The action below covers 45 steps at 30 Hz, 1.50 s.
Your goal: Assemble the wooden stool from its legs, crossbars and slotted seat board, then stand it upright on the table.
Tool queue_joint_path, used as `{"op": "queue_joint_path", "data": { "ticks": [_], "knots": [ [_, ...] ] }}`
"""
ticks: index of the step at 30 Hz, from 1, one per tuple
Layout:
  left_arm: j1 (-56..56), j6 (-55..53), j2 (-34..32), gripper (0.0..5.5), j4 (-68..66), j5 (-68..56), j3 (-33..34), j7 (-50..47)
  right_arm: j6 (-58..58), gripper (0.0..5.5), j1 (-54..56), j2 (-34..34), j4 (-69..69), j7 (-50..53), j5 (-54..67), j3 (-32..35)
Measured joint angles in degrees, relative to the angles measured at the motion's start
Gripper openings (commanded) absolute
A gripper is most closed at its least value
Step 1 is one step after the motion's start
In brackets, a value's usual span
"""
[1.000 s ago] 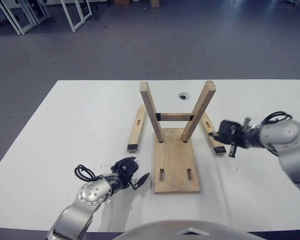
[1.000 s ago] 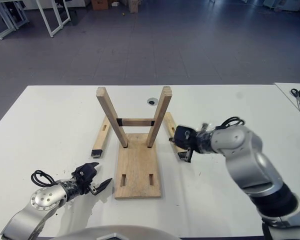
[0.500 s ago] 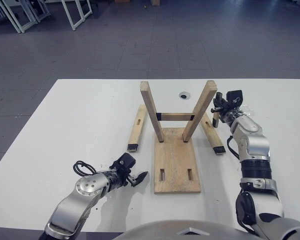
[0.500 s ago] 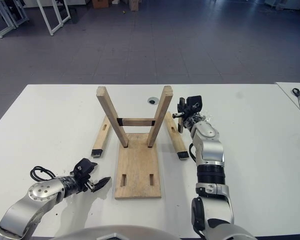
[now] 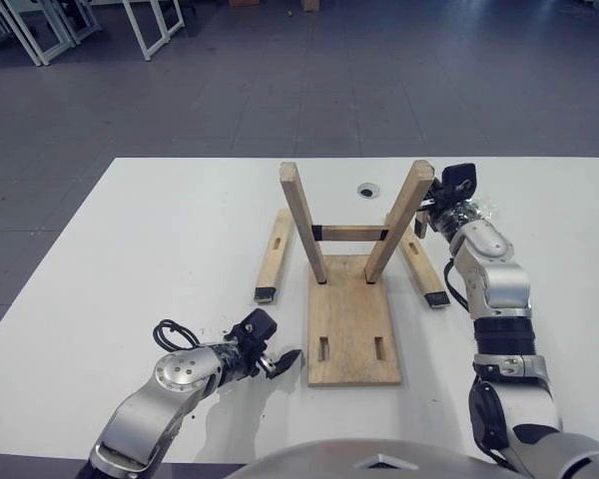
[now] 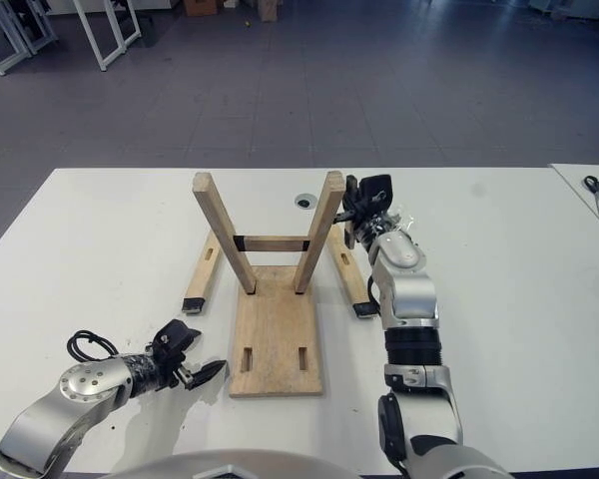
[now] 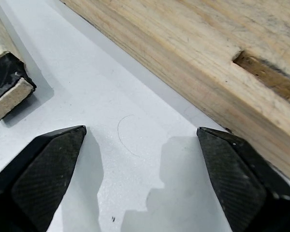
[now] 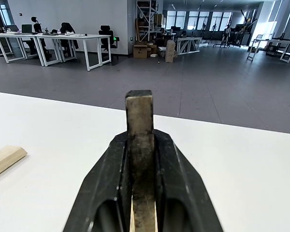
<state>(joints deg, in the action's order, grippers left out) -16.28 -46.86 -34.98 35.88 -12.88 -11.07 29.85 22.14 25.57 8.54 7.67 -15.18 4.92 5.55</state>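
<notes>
A white table (image 5: 160, 230) carries the flat board (image 5: 351, 324). Head view: the right gripper (image 5: 431, 208) has swung up beside the standing leg (image 5: 399, 222). Left wrist: the left gripper (image 7: 140, 140) has its jaws spread, with the board edge just beyond them. Right wrist: jaws pinch a crossbar (image 8: 140, 145), probably ready for fitting.

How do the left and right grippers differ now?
The left gripper is open and empty; the right gripper is shut on a crossbar beside the right upright leg. The left gripper sits low by the near corner of the seat board; the right gripper is raised near the leg's top. Both have black fingers.
</notes>
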Motion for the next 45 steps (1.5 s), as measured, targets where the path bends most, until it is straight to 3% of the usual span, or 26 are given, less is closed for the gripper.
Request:
{"op": "queue_joint_path", "data": {
  "ticks": [20, 29, 35, 40, 45],
  "knots": [
    [0.13, 0.06, -0.61, 4.25, -0.14, -0.04, -0.02, 0.28, -2.47, 0.41, -1.75, -0.46, 3.52, 1.94, 0.78, -0.59],
    [-0.18, -5.22, 1.12, 4.25, 2.01, -8.67, 3.53, 1.77, -12.67, 0.41, -1.93, -0.04, 11.12, 3.00, 0.85, 0.21],
    [-0.58, -6.66, 1.17, 4.25, 2.89, -10.01, 3.71, 1.08, -25.91, 0.41, -8.05, -2.16, 11.78, 2.83, 3.02, 1.88],
    [-1.95, -6.00, 0.01, 4.25, 2.85, -10.06, 4.12, 1.41, -32.61, 0.41, -12.12, -2.51, 12.31, 2.03, 3.65, 2.16],
    [-2.40, -3.72, -4.20, 4.25, 0.14, -8.15, 8.64, 2.05, -34.60, 0.41, -12.36, -2.73, 13.27, 2.13, 3.69, 2.14]
  ]
}}
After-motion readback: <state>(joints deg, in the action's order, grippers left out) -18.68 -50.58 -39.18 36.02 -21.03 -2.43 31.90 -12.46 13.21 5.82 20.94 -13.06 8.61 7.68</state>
